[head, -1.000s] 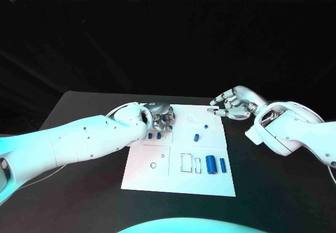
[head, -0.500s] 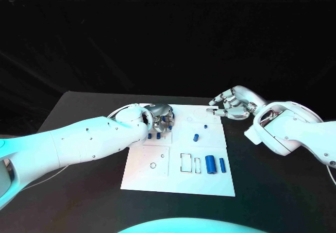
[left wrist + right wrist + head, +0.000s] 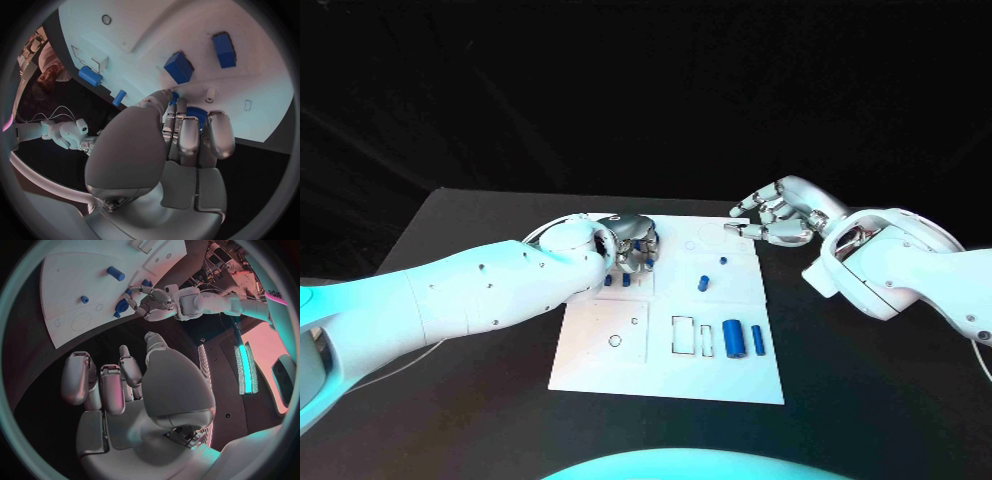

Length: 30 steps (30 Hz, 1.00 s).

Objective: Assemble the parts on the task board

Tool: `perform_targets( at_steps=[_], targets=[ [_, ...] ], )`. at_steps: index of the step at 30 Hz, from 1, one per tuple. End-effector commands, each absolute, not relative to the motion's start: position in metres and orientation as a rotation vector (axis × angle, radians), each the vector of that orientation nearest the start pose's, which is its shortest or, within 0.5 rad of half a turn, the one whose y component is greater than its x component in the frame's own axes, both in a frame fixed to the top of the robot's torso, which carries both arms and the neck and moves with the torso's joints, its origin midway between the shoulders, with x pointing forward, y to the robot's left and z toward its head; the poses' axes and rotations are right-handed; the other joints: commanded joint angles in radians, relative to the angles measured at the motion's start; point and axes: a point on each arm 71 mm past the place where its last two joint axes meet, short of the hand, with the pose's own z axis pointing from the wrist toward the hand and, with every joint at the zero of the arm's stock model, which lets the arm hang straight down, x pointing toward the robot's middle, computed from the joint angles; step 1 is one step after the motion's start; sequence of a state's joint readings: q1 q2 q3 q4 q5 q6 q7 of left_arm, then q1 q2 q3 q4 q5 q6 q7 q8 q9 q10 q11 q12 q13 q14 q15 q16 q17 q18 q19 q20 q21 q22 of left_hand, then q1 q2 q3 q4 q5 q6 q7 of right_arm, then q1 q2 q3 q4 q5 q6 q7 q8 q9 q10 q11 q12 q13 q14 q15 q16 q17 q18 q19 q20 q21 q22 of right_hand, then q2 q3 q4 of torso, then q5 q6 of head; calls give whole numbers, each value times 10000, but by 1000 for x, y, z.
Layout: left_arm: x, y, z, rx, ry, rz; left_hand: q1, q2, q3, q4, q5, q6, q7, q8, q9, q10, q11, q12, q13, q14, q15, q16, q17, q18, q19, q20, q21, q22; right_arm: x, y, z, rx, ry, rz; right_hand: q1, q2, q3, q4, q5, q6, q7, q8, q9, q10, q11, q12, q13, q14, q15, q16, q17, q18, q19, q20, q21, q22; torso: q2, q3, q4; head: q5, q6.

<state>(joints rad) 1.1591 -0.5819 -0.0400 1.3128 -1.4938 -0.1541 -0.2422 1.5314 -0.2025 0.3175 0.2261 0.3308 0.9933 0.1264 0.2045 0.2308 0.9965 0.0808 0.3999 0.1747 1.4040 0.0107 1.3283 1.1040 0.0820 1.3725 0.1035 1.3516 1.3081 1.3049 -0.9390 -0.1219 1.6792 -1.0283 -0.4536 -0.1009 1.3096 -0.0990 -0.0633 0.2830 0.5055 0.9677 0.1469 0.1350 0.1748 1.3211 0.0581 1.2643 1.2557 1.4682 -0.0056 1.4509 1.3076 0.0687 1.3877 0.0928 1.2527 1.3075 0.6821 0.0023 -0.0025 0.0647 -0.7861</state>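
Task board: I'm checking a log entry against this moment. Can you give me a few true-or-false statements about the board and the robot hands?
1. The left robot hand is at a blue part. True.
2. The right robot hand holds a blue part. False: it holds nothing.
3. Blue cylinders lie on the board, near its right edge. True.
4. The board is black. False: it is white; the table is black.

white arms [image 3: 488, 290], silver hands [image 3: 635, 243]
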Motion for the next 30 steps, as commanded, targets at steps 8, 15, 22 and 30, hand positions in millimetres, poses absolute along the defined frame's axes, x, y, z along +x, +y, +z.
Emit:
perform_targets(
  at_steps=[8,15,22,30],
  targets=[
    [508,127,-232,2062,19008,-5394,132,238,389,-125,-57,381,-114,-114,-78,473,-151,-363,-215,308,-153,276,236,-197,301,-94,334,516,465,-209,-153,2296,16570,8524,2,85,-65,-5,47,-21,-48,63,16,-43,11,-1,19,500,-76,-25,472,89,-62,25,-26,435,4,2,-5,-30,1],
    [509,128,-231,1982,18816,-5474,406,272,1135,-612,-95,765,-29,-302,-169,1164,-128,-1024,-453,423,-175,344,250,-284,526,-148,637,850,464,-209,-153,2295,16566,8529,2,88,-65,-5,49,-21,-48,64,17,-42,11,1,21,500,-77,-25,472,88,-61,25,-26,436,-2,-5,-8,-36,16],
    [510,128,-231,1834,18741,-5600,33,146,1402,-773,-197,1014,-15,-499,-248,1589,-145,-1576,-574,444,-169,343,152,-302,575,-143,726,956,464,-209,-153,2295,16564,8532,5,98,-63,-3,60,-19,-49,67,17,-19,11,27,47,502,-78,-22,478,88,-59,24,-24,438,-7,-8,2,-36,30],
    [509,128,-227,1539,18483,-5913,-106,86,1407,-835,-229,1097,38,-567,-270,1719,-123,-1747,-590,457,-163,343,111,-323,634,-141,790,1030,465,-210,-153,2308,16553,8513,5,98,-63,-3,60,-19,-49,67,17,-19,11,27,47,502,-78,-22,478,88,-59,24,-24,438,-19,-13,5,-8,58]
  ],
)
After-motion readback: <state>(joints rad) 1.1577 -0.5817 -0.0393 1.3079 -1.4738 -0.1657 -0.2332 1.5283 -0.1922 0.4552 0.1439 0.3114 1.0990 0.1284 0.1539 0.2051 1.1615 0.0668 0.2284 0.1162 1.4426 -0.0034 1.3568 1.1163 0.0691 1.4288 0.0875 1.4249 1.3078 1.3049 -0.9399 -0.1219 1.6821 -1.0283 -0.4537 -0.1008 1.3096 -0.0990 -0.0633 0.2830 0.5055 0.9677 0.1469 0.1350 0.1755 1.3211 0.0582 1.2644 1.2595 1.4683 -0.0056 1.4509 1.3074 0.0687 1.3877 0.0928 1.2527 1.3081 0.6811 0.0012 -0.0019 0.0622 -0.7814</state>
